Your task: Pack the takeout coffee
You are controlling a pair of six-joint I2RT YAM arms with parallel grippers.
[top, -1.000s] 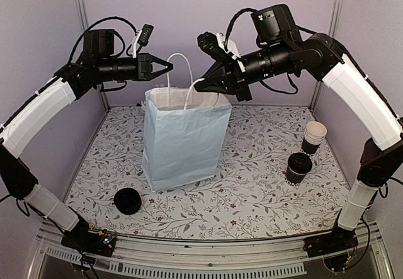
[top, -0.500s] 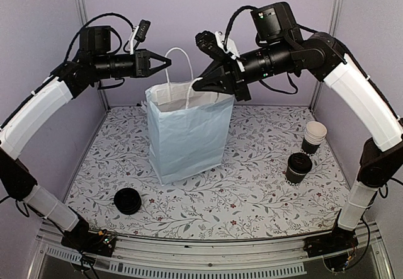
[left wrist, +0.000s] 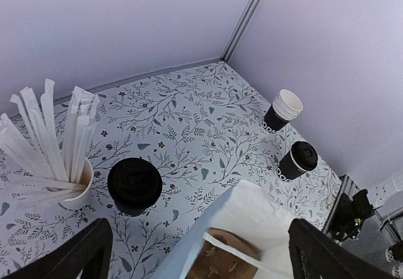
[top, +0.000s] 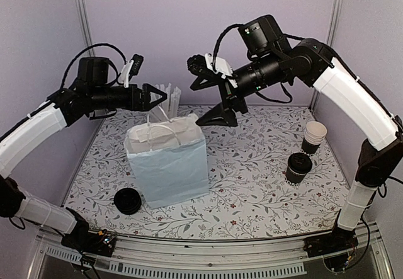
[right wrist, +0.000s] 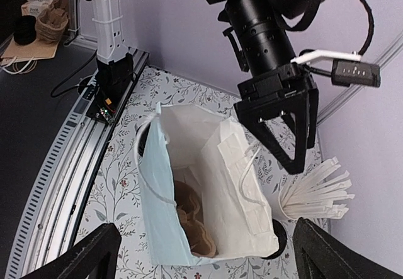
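Observation:
The takeout coffee (top: 298,167), a small black lidded cup, stands on the table's right side, also in the left wrist view (left wrist: 297,160). A light blue paper bag (top: 167,162) stands open left of centre, its white handles slack, with brown paper things inside (right wrist: 195,222). My left gripper (top: 157,96) hovers open above the bag's back edge, holding nothing. My right gripper (top: 206,99) hangs open above and right of the bag, also holding nothing. Both are far from the coffee.
A stack of unlidded black cups (top: 313,137) stands behind the coffee. A low pile of black lids (top: 128,201) lies front left. A cup of white straws (left wrist: 60,159) and a black lidded round thing (left wrist: 134,184) stand behind the bag.
Both grippers have opened and let go of the bag's handles. The bag has come down and shifted left and nearer. Both arms have come down with it.

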